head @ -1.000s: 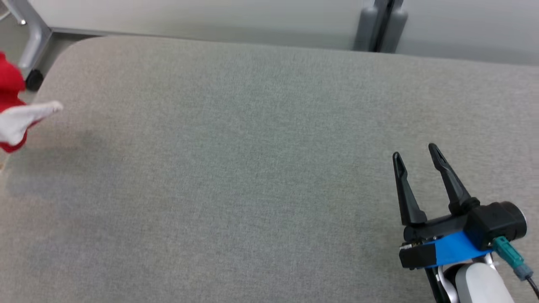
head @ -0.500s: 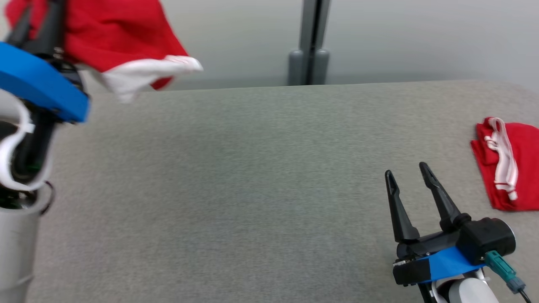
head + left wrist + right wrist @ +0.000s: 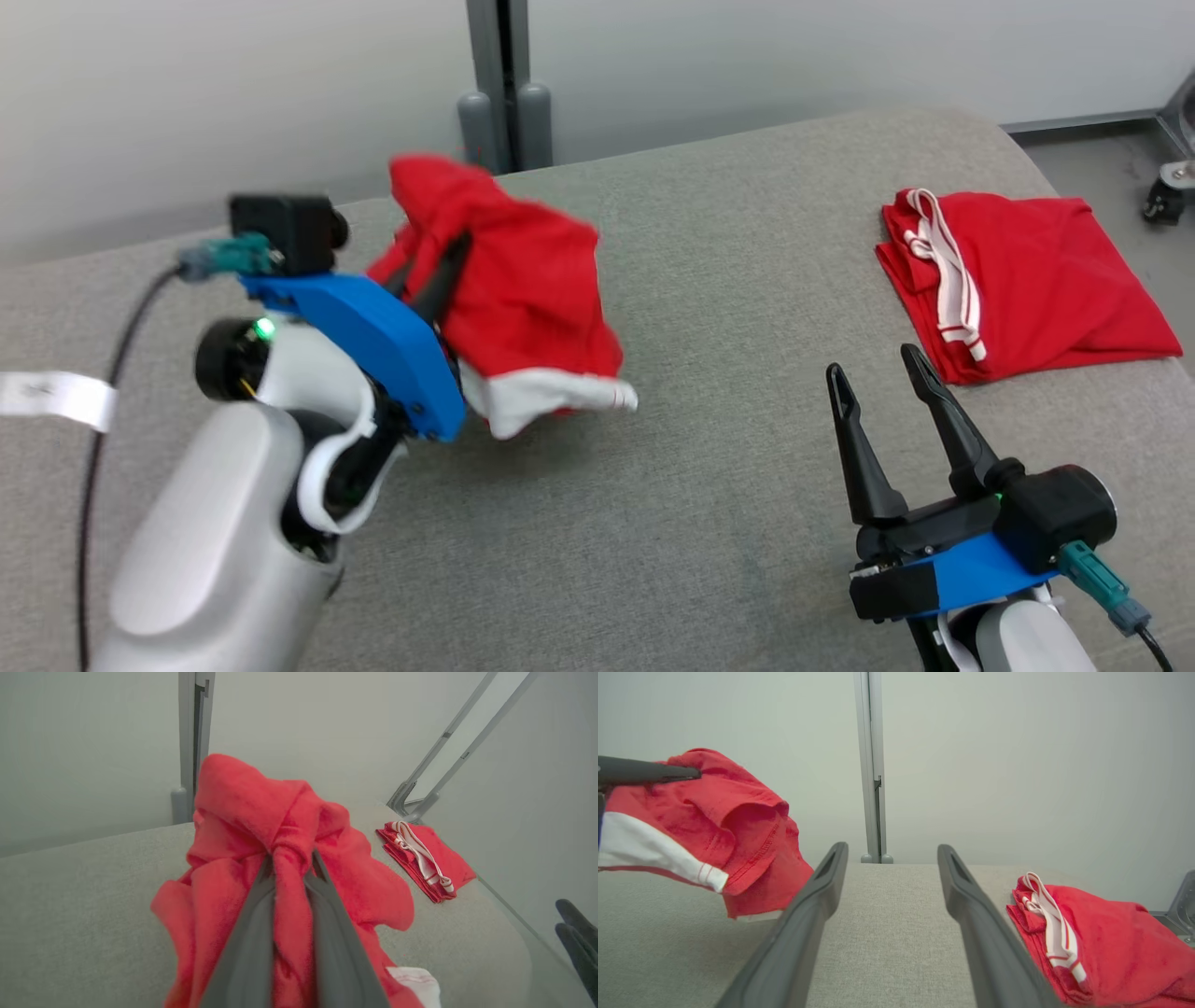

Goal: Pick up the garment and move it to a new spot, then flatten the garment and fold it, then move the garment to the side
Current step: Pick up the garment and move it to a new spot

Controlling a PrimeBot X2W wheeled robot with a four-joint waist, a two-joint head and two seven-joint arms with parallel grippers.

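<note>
A crumpled red garment [image 3: 532,289] with a white band hangs bunched just above the grey padded surface [image 3: 709,504], left of centre. My left gripper [image 3: 434,266] is shut on it; in the left wrist view the two fingers pinch a twist of red cloth [image 3: 292,858]. My right gripper [image 3: 872,364] stands open and empty at the lower right, over bare surface. In the right wrist view its fingers [image 3: 817,891] frame the surface, with the held garment [image 3: 714,826] to the left.
A second red garment [image 3: 1027,289] with white straps lies folded at the far right of the surface, close to its edge. A grey post [image 3: 495,84] stands against the wall behind. A caster [image 3: 1167,191] shows on the floor at far right.
The head view has swung to the right. My left arm has brought the held garment in over the surface, lower and nearer the middle. The right gripper stays open.
</note>
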